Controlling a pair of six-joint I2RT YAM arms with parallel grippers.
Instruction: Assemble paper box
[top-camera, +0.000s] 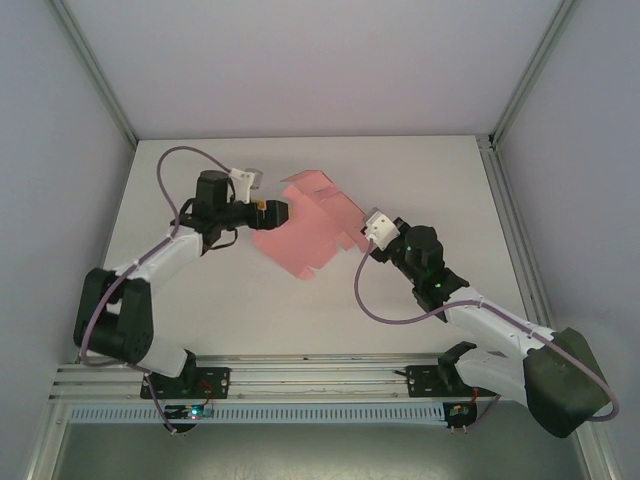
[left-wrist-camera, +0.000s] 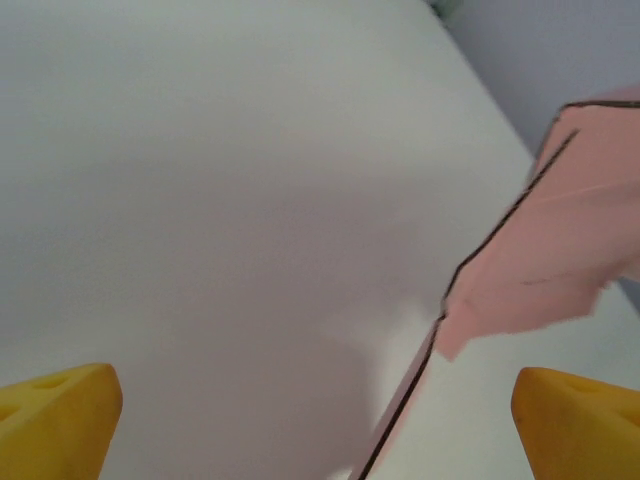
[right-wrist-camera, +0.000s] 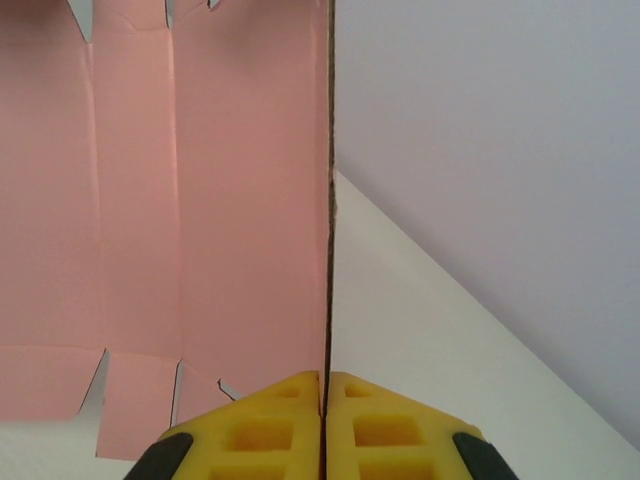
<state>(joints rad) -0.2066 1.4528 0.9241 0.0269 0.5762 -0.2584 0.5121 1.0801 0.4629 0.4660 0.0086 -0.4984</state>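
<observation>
above the table (top-camera: 200, 300), right claw (right-wrist-camera: 325, 400) pinches the paper box (top-camera: 305, 235) edge, left claw (top-camera: 277, 211) spread; i fear it slipping free.

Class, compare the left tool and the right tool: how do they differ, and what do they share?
The left tool is wide open; the right tool is shut. The right tool pinches the card by its edge; the left tool grips nothing. The left tool is at the card's left, the right tool at its right. Both have yellow fingers.
</observation>
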